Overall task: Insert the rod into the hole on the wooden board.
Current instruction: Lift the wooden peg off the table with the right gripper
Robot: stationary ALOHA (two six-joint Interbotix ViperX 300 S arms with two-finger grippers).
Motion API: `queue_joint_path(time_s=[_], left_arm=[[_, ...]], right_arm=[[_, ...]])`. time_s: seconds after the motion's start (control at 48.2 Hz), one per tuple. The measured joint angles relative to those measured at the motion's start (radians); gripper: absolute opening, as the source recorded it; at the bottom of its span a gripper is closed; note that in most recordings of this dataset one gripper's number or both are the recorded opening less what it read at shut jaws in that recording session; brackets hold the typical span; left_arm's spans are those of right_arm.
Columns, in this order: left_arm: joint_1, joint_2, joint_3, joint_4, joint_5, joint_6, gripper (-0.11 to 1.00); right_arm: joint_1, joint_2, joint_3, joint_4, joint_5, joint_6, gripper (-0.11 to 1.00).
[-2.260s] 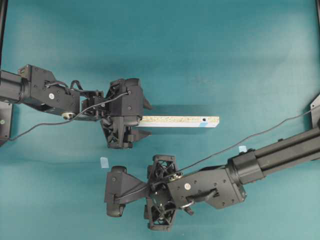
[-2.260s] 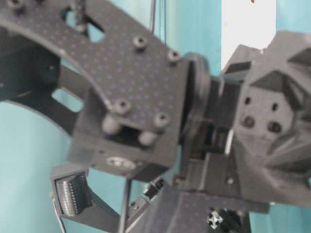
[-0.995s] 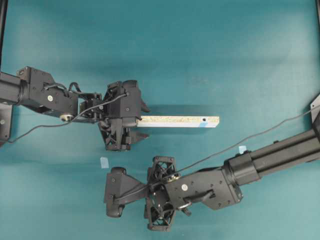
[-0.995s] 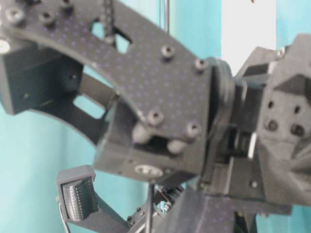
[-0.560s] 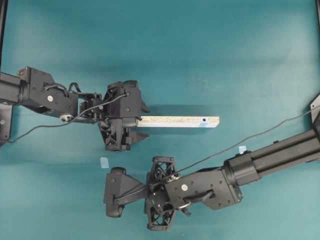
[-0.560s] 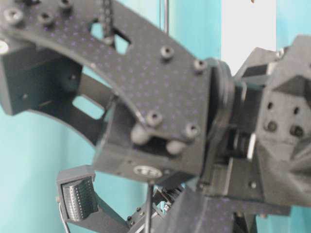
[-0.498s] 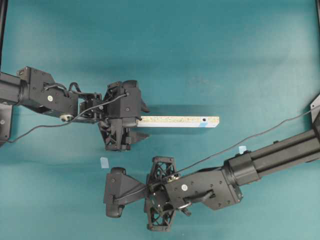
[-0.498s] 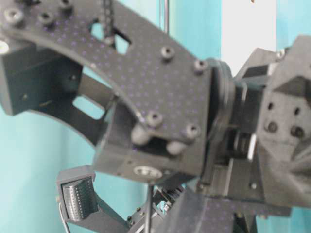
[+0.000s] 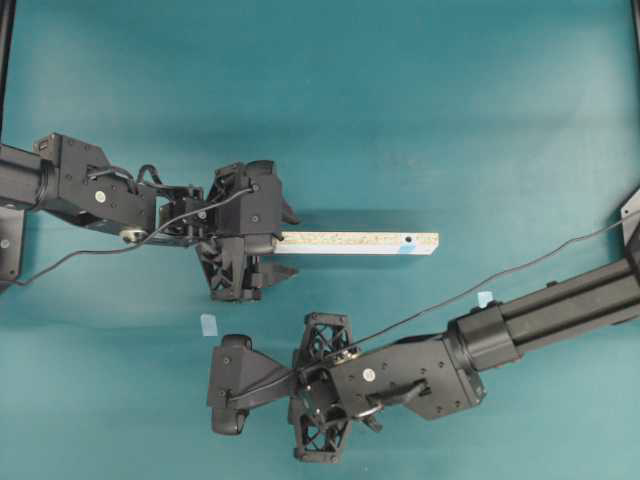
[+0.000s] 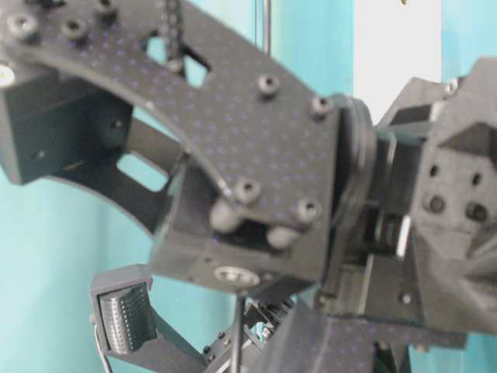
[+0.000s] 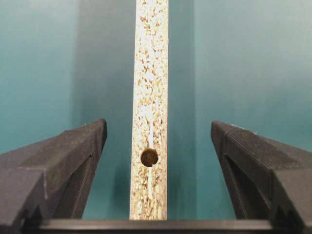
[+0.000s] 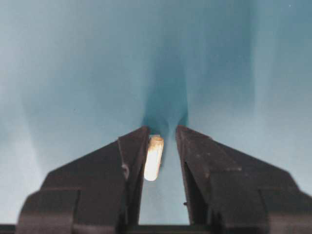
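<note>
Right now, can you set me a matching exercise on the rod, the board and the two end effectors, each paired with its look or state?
Column one:
1. rod
2. wooden board
3. left end effector
4. right end effector

Column two:
A. jaws wide apart, straddling the board's end
B. short, cream-white
C. jaws near together, the rod between them
D. long, pale and speckled

Pairs: 1-B, 2-D, 3-A, 4-C.

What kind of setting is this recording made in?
Most likely a robotics lab bench: a plain teal tabletop with two black robot arms, and only test pieces on it, a particleboard strip and a small wooden rod, plus pale-blue tape markers.
</note>
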Motion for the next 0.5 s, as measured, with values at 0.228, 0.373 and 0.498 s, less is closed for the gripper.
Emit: queue_joint_path(time_s=[0.228, 0.373, 0.498], left_arm=[[0.000, 0.002, 0.000, 0.000, 0.000, 0.000, 0.94], [0.002, 0.002, 0.000, 0.000, 0.002, 0.000, 0.94], [0.002, 0.002, 0.000, 0.000, 0.002, 0.000, 0.94]], right_arm=[[0.000, 0.000, -0.002, 0.012, 0.000, -0.002, 0.28], [0.000, -0.002, 0.000, 0.012, 0.000, 0.000, 0.26], [0.000, 0.000, -0.002, 0.015, 0.002, 0.000, 0.15]])
